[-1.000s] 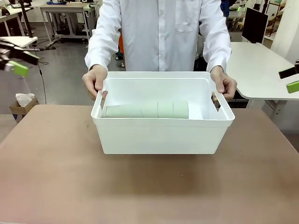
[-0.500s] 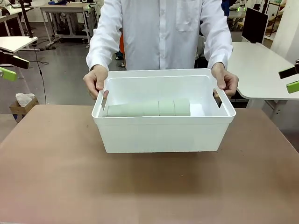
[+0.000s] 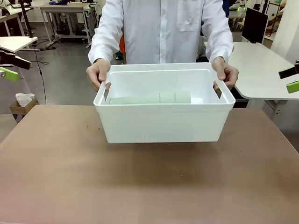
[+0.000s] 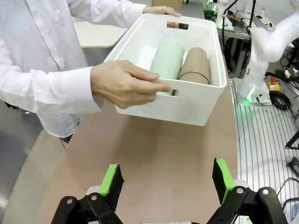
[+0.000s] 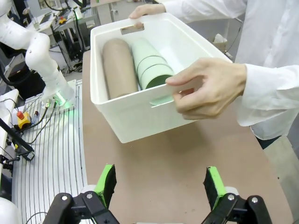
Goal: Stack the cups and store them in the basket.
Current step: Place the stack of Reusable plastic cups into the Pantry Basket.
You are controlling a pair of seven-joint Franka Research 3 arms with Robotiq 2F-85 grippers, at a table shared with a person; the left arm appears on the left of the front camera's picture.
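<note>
Both robot grippers, left (image 4: 166,182) and right (image 5: 159,184), hang wide open and empty above the brown table (image 3: 149,186). A person's hands (image 3: 98,74) grip the white basket (image 3: 163,123) by its end slots, holding it above the tabletop. Inside lie a mint stack of cups (image 5: 152,65) and a tan stack (image 5: 119,67), side by side.

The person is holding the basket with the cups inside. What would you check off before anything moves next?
1. Cups in basket: green stack and brown stack lie side by side. Ok.
2. Person's grip: one hand at each slot handle. Ok.
3. Basket off the table: appears lifted. Ok.
4. Left hand open, holding nothing, away from the basket. Ok.
5. Right hand the same. Ok.
6. All six cups present: cannot tell.
</note>
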